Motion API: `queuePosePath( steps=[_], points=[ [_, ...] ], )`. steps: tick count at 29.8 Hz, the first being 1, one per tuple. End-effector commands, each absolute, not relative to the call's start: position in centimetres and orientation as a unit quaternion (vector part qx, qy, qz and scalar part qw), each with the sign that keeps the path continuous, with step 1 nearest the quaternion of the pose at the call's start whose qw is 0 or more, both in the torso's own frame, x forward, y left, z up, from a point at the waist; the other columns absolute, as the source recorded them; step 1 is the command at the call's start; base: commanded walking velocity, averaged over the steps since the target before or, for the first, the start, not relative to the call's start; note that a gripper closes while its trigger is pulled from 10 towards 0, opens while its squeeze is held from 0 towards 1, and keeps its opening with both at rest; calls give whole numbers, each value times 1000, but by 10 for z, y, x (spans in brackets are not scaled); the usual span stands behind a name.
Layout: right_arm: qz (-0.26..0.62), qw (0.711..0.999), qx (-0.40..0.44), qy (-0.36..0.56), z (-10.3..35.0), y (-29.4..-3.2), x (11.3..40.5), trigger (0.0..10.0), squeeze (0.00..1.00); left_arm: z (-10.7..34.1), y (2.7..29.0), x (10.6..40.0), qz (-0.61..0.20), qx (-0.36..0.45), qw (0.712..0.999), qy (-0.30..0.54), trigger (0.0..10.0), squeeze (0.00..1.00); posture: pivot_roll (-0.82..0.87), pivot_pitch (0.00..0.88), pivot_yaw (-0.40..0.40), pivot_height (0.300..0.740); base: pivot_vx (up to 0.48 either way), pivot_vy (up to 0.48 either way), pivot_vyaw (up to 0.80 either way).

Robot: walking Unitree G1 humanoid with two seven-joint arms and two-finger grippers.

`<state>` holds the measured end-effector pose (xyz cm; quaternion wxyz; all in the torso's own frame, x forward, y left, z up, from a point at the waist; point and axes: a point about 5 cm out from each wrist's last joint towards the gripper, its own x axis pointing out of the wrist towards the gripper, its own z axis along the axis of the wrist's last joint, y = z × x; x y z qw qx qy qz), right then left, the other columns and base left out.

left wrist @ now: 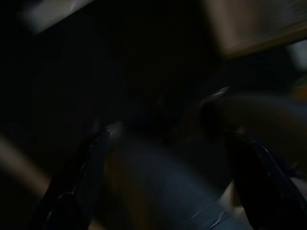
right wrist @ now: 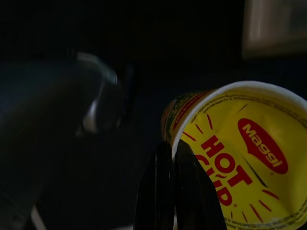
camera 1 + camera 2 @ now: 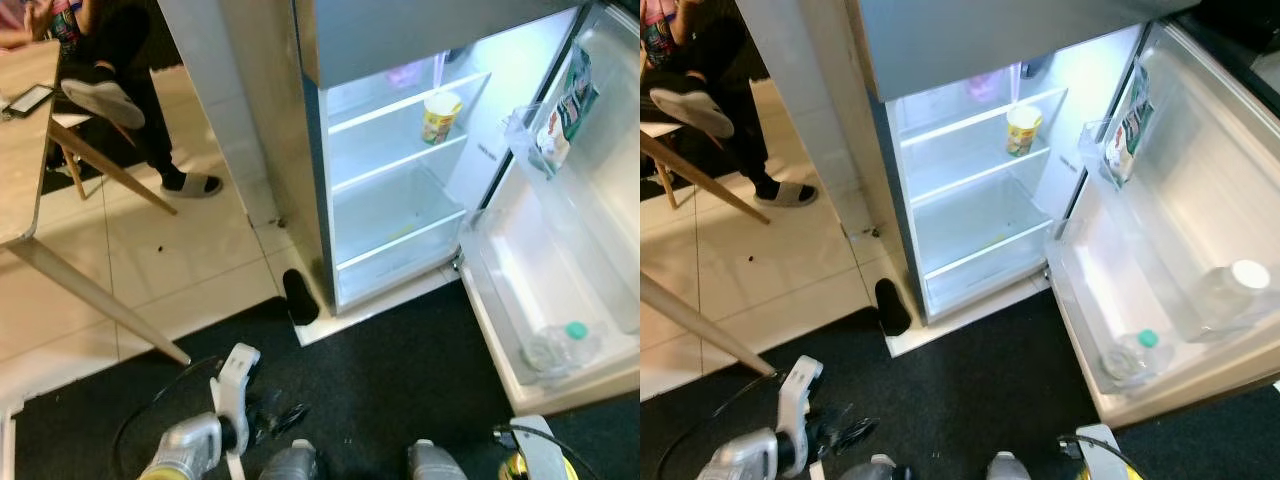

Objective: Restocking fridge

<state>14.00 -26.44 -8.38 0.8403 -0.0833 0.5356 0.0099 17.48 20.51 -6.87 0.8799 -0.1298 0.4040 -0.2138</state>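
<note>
Gripping yellow "Maggi HOT CUP" noodle cup, right end effector clamped on rim.

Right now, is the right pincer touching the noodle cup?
Touching. In the right wrist view the right pincer has its black fingers pressed together against the rim of the yellow noodle cup, with no gap visible between them.

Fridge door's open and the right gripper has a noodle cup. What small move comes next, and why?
Probably raise the right gripper, shut on the noodle cup, up from beside the body toward the fridge. The door is open, one cup already stands on a lit shelf with free space beside it, and the held cup is low.
</note>
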Motion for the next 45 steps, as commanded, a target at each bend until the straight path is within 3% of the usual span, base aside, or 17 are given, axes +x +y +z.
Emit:
queuePosePath(
  steps=[1, 3, 7, 14, 28, 45],
  points=[
    [14, 836, -80, 543, -87, -262, 134, 10000, 0, -78, 223, 155, -143, -129, 876, 442, 10000, 0, -86, 109, 43, 740, 0, 0, 0],
    [16, 836, -82, 542, -87, -261, 135, 10000, 0, -81, 225, 150, -126, -128, 875, 450, 10000, 0, -86, 109, 43, 740, 0, 0, 0],
    [34, 832, -94, 546, -89, -253, 137, 10000, 0, -92, 226, 129, -17, -171, 869, 464, 10000, 0, -76, 79, 28, 740, 0, 0, 0],
    [60, 829, -103, 546, -90, -247, 137, 10000, 0, -94, 217, 134, 45, -203, 873, 441, 10000, 0, -65, 18, 9, 740, 0, 0, 0],
    [74, 813, -123, 564, -94, -245, 128, 10000, 0, -94, 226, 135, 98, -195, 872, 437, 10000, 0, -51, 0, -6, 740, 0, 0, 655],
    [68, 819, -139, 553, -90, -246, 141, 10000, 0, -97, 210, 136, 85, -215, 866, 443, 10000, 0, -44, 0, -11, 740, 0, 0, 769]
  ],
)
